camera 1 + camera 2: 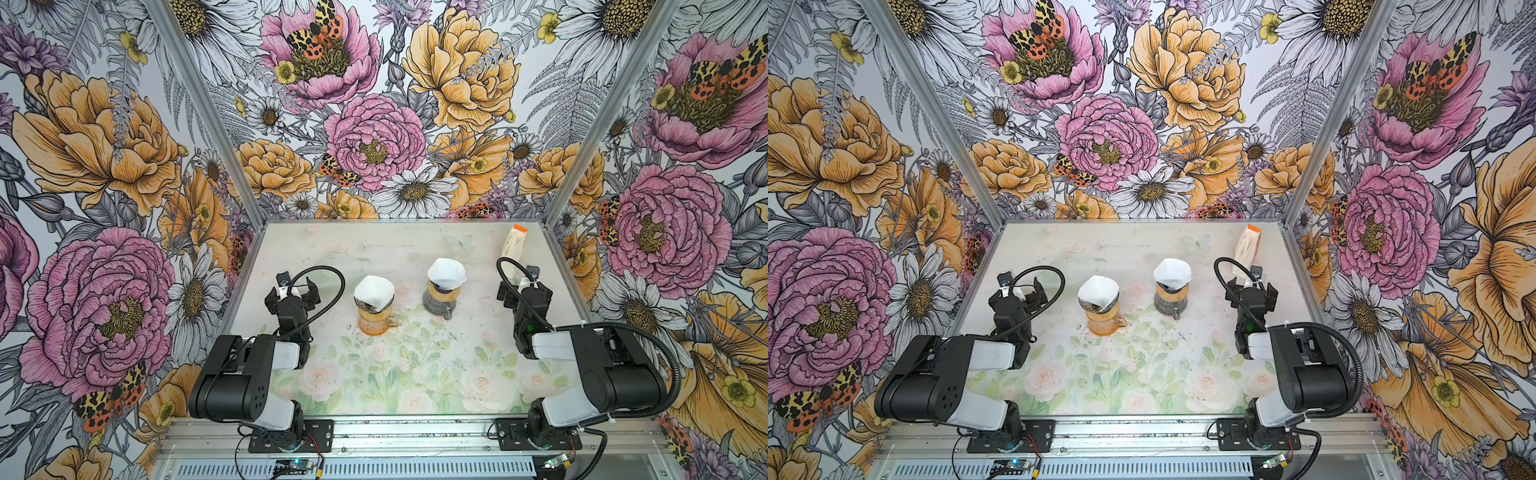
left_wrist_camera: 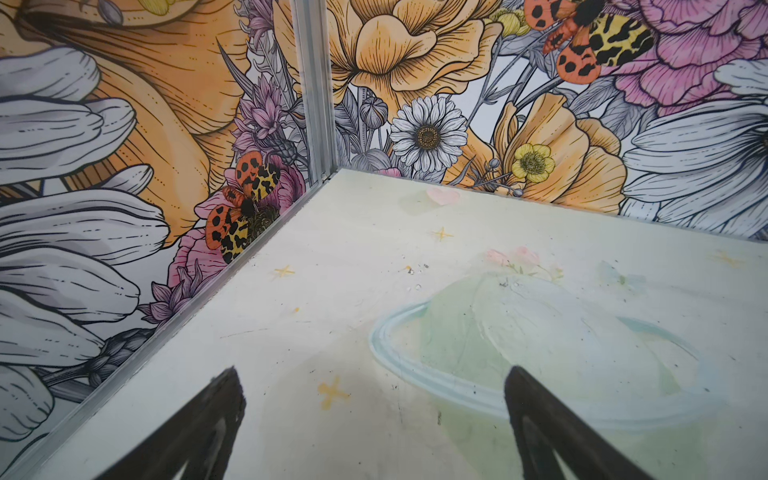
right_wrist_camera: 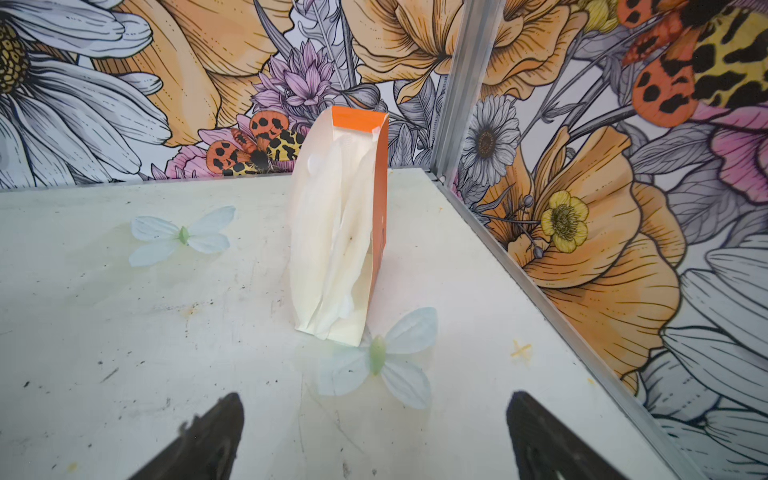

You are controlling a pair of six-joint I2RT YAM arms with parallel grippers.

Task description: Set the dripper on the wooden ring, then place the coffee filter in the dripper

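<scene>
R gripper (image 3: pixel 374 401) jaws apart, empty — filter pack (image 3: pixel 332 232) dead ahead, near, long axis upright; L gripper (image 2: pixel 372 374) also apart, much farther off.

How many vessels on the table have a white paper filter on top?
2. The orange vessel stands left of centre; the dark vessel stands right of centre, slightly farther back. Nothing seems to hide a third.

no text, label, brand or number can be read anywhere in these views.
</scene>
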